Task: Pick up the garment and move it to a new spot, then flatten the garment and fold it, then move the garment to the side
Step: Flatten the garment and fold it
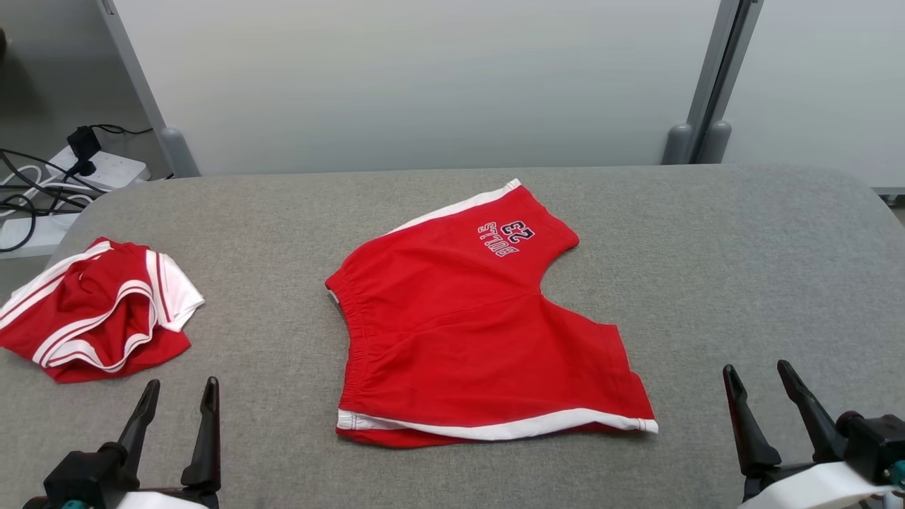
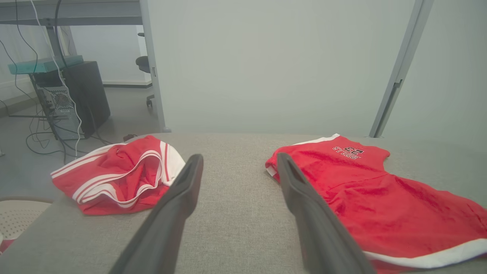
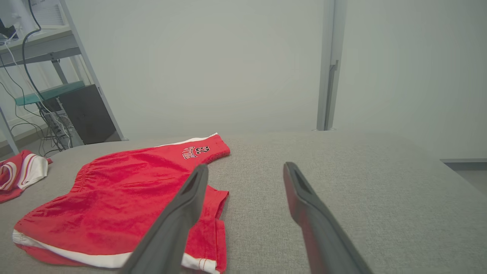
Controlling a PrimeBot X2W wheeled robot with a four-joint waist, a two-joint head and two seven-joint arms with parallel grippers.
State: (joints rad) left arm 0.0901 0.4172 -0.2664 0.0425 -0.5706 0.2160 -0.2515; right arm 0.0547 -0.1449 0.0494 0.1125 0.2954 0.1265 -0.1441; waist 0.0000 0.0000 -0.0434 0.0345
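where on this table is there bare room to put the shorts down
Widest bare patch: the grey table right of the flat red shorts, out to its right edge, ahead of the right gripper. A narrower lane runs between the shorts and the crumpled red garment, ahead of the left gripper. The left near corner is crowded.

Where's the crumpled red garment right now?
The crumpled garment lies near the left edge of the grey table in the head view, left of the flat red shorts, just beyond the left tool.
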